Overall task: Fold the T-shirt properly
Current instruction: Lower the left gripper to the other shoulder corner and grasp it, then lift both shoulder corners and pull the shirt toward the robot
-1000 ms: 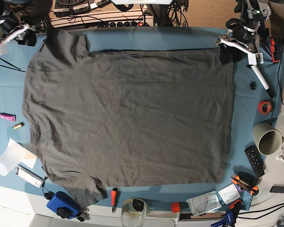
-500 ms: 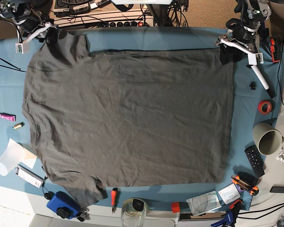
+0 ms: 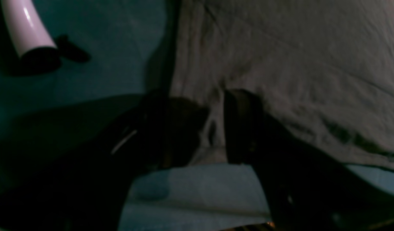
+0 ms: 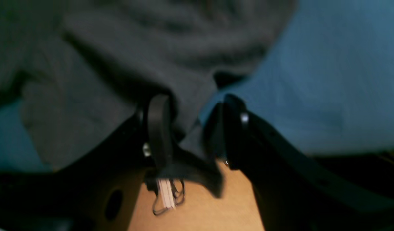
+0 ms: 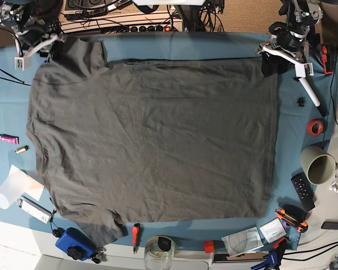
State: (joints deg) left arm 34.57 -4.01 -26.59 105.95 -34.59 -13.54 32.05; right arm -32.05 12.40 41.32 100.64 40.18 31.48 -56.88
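- T-shirt (image 5: 152,140) lies spread flat on the blue table cloth (image 5: 186,45), one sleeve at the far corner.
- Left gripper (image 3: 213,128) is open around the hem corner; cloth sits between its jaws.
- Right gripper (image 4: 190,128) straddles the sleeve edge, jaws parted, fabric between them but not pinched.
- Recommended: close both grips fully, then lift both corners evenly to avoid a skewed fold.

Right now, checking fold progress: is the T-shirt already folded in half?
No, the T-shirt lies spread flat in a single layer across the table cloth.
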